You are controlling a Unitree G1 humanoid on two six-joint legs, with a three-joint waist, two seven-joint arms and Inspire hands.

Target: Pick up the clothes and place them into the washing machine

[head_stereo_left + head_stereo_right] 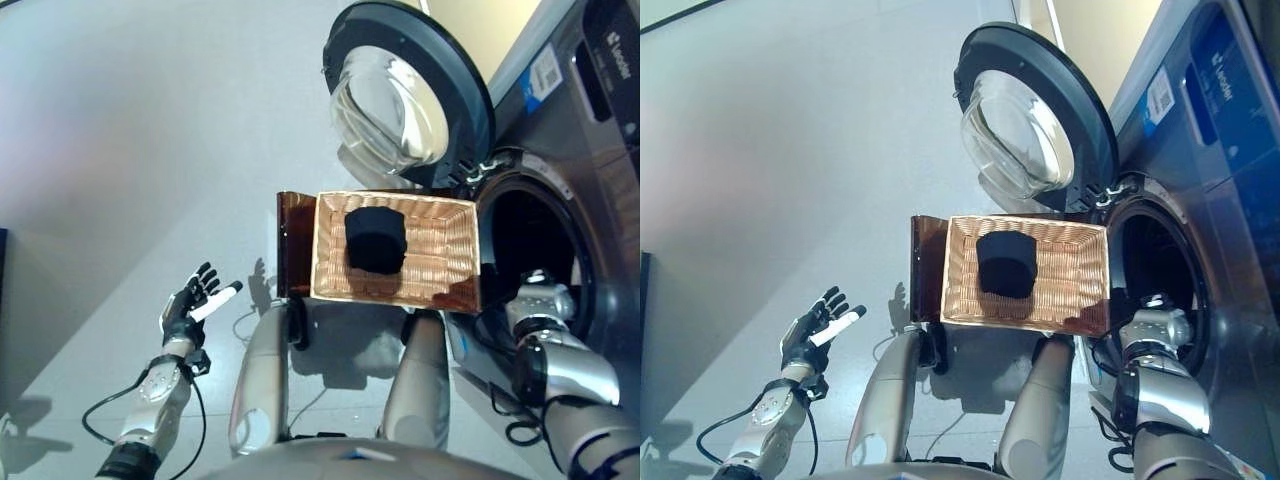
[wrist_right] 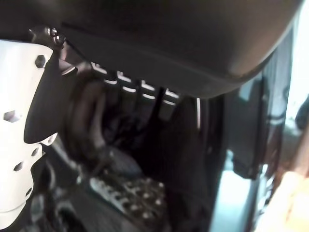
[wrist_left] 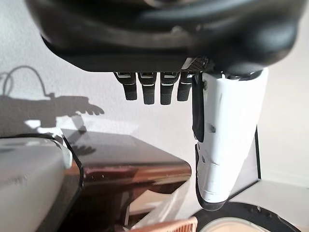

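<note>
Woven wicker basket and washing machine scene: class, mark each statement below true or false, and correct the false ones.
1. A black folded garment lies in the rectangular woven wicker basket. True.
2. The round glass door of the grey front-loading washing machine is closed. False: it is swung open.
3. The left robot hand grips the basket's rim. False: it hangs open over the floor, apart from the basket.
4. The right robot hand is inside the drum opening. True.
5. The basket is full to the brim. False: only one garment shows in it.

Bright floor (image 1: 130, 130) — hard shadows — dim, blurred drum interior (image 2: 125, 183)
</note>
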